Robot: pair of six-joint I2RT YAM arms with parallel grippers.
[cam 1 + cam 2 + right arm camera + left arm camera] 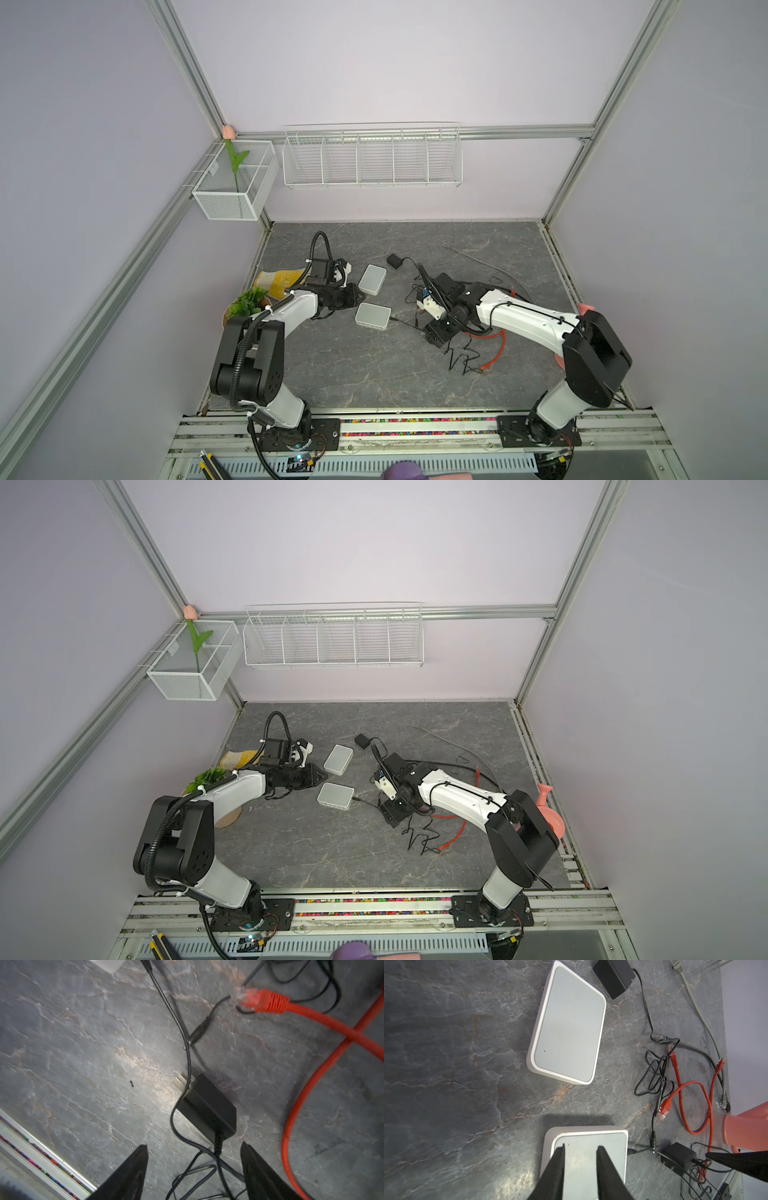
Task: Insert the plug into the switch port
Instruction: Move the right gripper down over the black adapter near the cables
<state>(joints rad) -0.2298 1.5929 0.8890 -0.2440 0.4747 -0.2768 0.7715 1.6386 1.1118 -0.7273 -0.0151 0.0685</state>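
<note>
Two white switches lie mid-table in both top views, the near switch [372, 316] [336, 796] [591, 1138] and the far switch [372, 279] [569, 1028]. A black barrel plug [631, 1151] [394, 320] meets the near switch's side wall; how deep it sits I cannot tell. A second barrel plug [197, 1033] [653, 1137] lies loose on the table. My left gripper [582, 1146] [359, 296] hangs over the near switch's top, jaws narrowly apart with nothing between them. My right gripper [194, 1146] [438, 332] stands wide open above a black power adapter [207, 1107] and its cable.
An orange network cable [500, 345] with its plug [261, 1000] tangles with black leads right of the switches. Another black adapter [395, 261] lies behind them. A pink jug [584, 309] stands at the right edge, and a green plant [249, 301] and a yellow object [282, 280] at the left.
</note>
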